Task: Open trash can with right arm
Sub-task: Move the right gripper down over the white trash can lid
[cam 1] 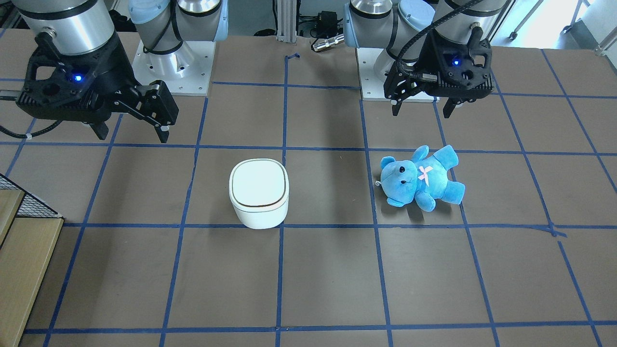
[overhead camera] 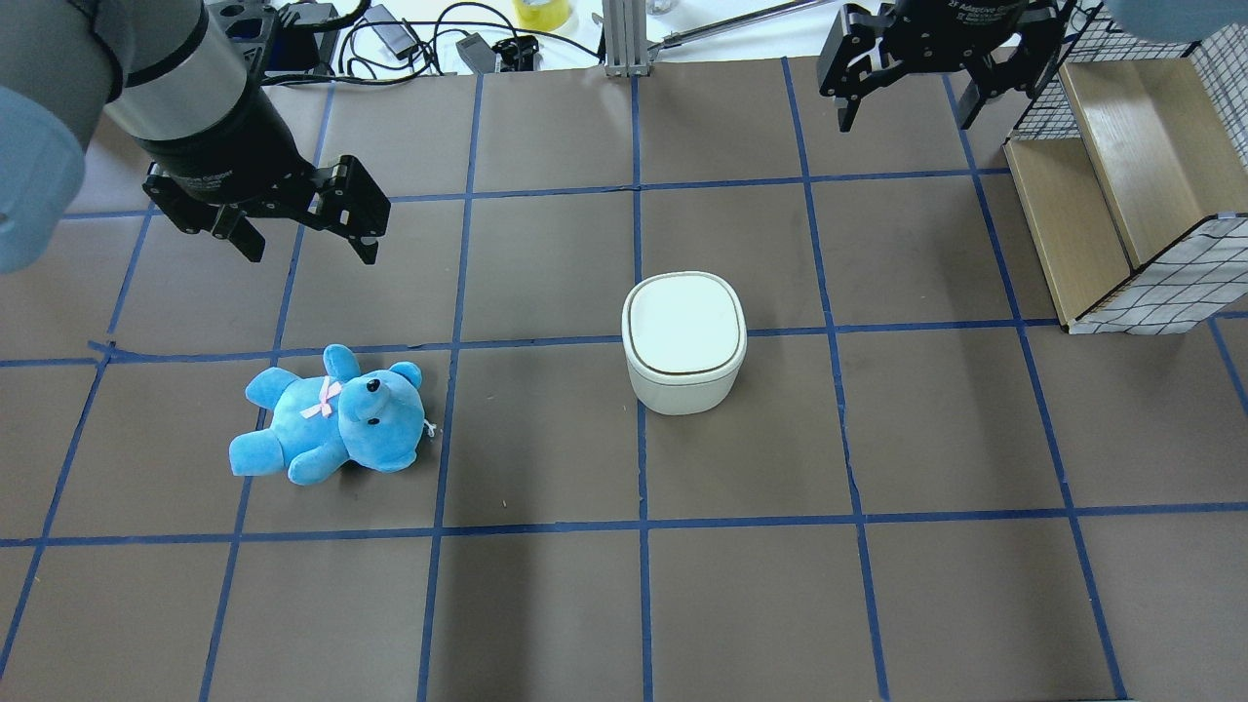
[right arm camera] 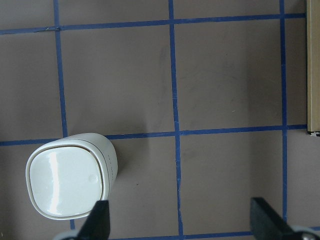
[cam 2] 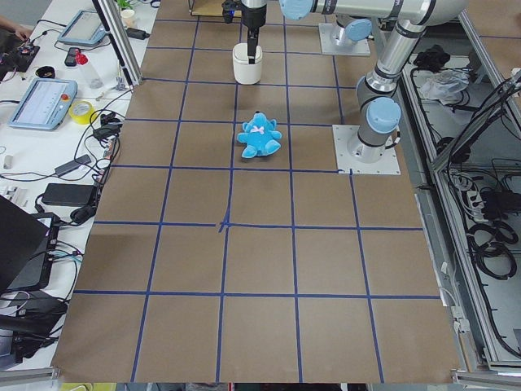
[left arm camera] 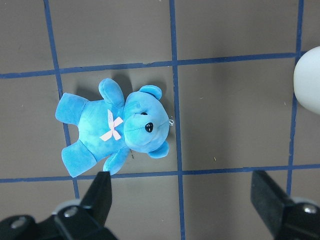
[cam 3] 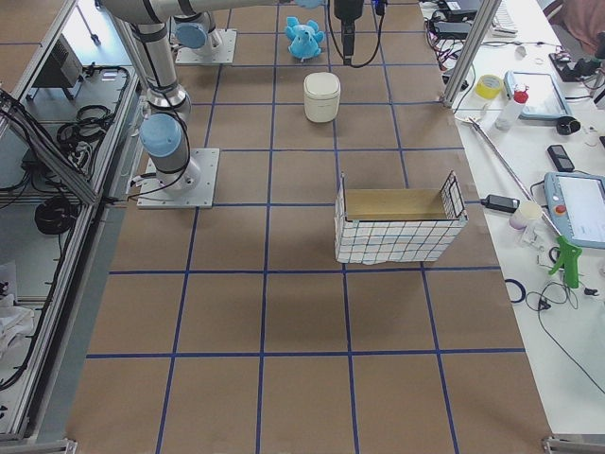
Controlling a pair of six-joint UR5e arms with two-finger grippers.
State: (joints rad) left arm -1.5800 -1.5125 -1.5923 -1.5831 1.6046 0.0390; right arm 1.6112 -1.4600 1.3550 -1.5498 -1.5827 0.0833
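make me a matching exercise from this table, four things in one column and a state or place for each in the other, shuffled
Things
1. small white plastic trash can
2. blue plush teddy bear
3. wooden box with wire-mesh sides
4. black right gripper

States or places
A. jaws open, holding nothing
B. lying down, pink bow on its chest
C. standing upright, lid shut
D. on the table, to the robot's right of the trash can

Pairs: 1-C, 2-B, 3-D, 4-A
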